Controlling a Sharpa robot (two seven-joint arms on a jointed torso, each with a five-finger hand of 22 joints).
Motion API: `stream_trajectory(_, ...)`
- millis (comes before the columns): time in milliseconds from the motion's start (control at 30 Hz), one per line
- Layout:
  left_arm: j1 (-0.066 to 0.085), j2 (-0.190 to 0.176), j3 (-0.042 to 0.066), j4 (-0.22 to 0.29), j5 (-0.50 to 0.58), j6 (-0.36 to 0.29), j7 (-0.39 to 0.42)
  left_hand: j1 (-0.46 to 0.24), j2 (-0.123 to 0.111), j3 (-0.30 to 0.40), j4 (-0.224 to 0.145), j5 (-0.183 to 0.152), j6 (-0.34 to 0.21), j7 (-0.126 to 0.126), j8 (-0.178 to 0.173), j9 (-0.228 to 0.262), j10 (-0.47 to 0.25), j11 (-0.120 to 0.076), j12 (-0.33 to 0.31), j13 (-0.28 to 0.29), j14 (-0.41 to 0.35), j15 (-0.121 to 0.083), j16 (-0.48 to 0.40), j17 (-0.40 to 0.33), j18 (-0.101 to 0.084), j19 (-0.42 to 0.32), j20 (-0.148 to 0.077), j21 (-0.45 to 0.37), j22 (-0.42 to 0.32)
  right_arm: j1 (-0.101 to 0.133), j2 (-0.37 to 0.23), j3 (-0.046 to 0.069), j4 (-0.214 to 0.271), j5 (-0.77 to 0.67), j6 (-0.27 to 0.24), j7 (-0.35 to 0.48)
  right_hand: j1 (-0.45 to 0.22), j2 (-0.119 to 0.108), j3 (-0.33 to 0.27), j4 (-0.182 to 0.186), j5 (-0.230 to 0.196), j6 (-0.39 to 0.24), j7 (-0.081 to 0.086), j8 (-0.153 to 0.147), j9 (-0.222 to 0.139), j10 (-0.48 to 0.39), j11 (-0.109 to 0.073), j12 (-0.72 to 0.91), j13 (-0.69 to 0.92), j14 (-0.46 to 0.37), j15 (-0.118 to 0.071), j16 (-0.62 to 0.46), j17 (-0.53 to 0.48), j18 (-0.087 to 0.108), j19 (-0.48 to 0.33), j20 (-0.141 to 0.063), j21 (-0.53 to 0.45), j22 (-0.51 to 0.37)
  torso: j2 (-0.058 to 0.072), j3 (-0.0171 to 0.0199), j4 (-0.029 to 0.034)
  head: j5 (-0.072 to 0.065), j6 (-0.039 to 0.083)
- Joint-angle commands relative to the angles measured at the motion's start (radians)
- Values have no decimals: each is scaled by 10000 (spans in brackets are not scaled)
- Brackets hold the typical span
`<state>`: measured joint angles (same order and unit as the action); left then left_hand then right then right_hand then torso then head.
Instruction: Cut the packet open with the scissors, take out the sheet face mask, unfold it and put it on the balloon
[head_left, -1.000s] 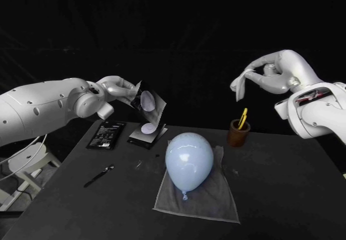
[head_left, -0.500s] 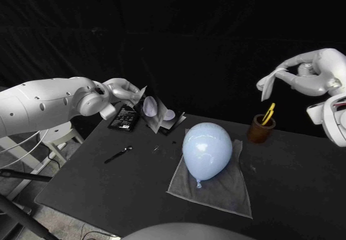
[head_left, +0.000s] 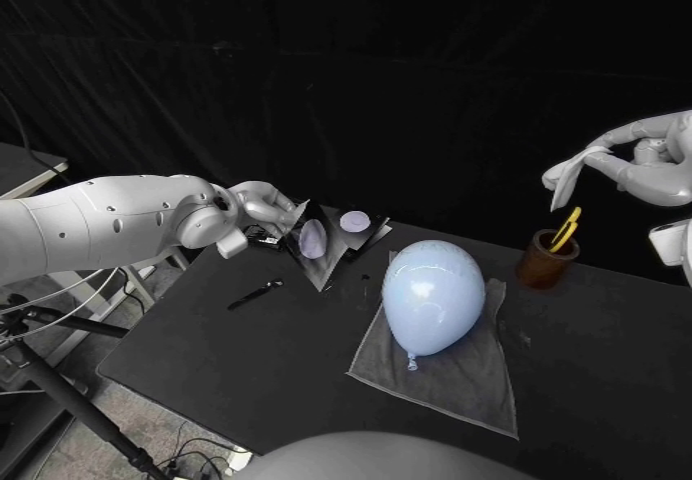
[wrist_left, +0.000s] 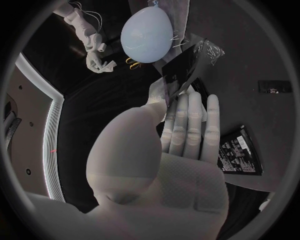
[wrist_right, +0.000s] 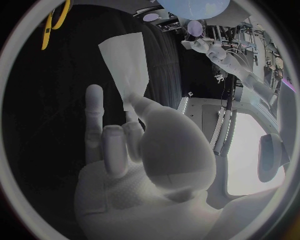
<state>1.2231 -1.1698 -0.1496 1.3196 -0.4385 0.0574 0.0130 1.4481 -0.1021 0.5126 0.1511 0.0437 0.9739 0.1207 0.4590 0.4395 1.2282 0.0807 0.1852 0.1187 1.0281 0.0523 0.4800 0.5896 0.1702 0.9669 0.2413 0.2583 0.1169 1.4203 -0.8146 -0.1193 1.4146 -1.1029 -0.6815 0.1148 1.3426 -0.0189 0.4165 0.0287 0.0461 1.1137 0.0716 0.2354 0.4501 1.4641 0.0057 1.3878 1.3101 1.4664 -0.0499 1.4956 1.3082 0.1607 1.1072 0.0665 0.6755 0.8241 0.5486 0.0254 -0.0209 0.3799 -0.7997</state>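
Observation:
A pale blue balloon lies on a grey cloth in the middle of the table. My left hand holds the dark foil packet just above the table, left of the balloon. In the left wrist view the packet is pinched between the thumb and fingers, with the balloon beyond it. My right hand is raised at the far right and pinches a folded white sheet mask, which also hangs from it in the right wrist view. The yellow-handled scissors stand in a brown cup.
A black box with a pale round mark sits behind the packet. A flat black box lies on the table near my left hand. A small black strip of packet lies near the table's left edge.
The camera has shifted, so the whole picture has slid right. My left hand has come down with the packet, closer to the table. My right hand still holds the folded mask up.

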Motion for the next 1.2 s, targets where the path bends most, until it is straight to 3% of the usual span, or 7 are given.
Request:
stream_trajectory(33,-93,-42,-234,88,344,523,368,-21,41,143,-130,55,29,-46,53,86,71,-2,-62,-11,86,-15,-54,-17,122,74,-28,57,14,-10,37,8,-57,27,103,93,93,46,36,7,24,55,5,31,23,267,-78,-47,945,450,-52,33,1276,205,5,-61,-38,9,13,13,-43,161,10)
stream_trajectory(167,-166,46,-458,1,262,553,395,-22,40,146,-131,55,29,-50,53,86,71,-2,-65,-12,86,-15,-57,-18,122,73,-28,57,14,-54,39,5,-78,32,130,108,94,43,37,7,24,48,6,35,25,265,-76,-49,944,448,-49,31,1273,204,3,-61,-40,11,15,13,-41,107,12)
stream_trajectory(367,-295,189,-570,-368,-502,477,339,-22,38,152,-132,56,27,-54,53,86,71,-4,-68,-15,86,-16,-60,-20,121,73,-28,57,14,-113,28,-4,-86,34,152,117,94,43,37,7,24,48,6,35,25,265,-76,-49,944,448,-49,31,1273,204,3,-61,-40,11,2,22,-44,94,-6)
stream_trajectory(733,-577,263,-609,-989,-1553,82,178,-285,55,186,97,54,-93,2,-6,63,-13,41,-185,-81,23,29,-145,-59,99,6,23,4,-19,-161,-18,-33,-3,35,189,114,101,39,41,3,24,33,9,46,32,261,-73,-56,941,443,-45,26,1265,204,0,-62,-44,14,3,6,-18,24,-37)
stream_trajectory(867,-612,187,-611,-1123,-1576,-25,136,-404,-135,103,181,55,-273,119,-99,19,-252,139,-326,-146,-204,126,-228,-73,78,-132,101,-108,-83,-169,-31,-45,-5,35,201,112,103,37,42,2,24,29,10,50,33,259,-72,-60,938,445,-45,29,1270,203,0,-62,-45,14,4,2,-26,29,-39)
stream_trajectory(1033,-629,116,-610,-1316,-2038,14,-104,-433,-567,-30,167,54,-1105,559,-694,-296,-902,478,-519,-271,-692,378,-220,-37,82,-369,236,-300,-189,-183,-27,-61,-13,35,209,106,103,37,42,2,24,29,10,50,33,259,-72,-60,938,445,-45,29,1270,203,0,-62,-45,14,1,4,-33,25,-76)
stream_trajectory(1200,-632,29,-607,-1474,-2338,-80,-240,-366,-704,-47,136,57,-1312,655,-873,-434,-1167,574,-541,-313,-839,449,-133,-3,103,-395,270,-341,-218,-189,-27,-73,-6,35,211,101,106,34,44,0,24,23,11,55,37,251,-71,-79,922,441,-43,24,1262,203,-1,-62,-47,16,7,4,-44,29,-60)
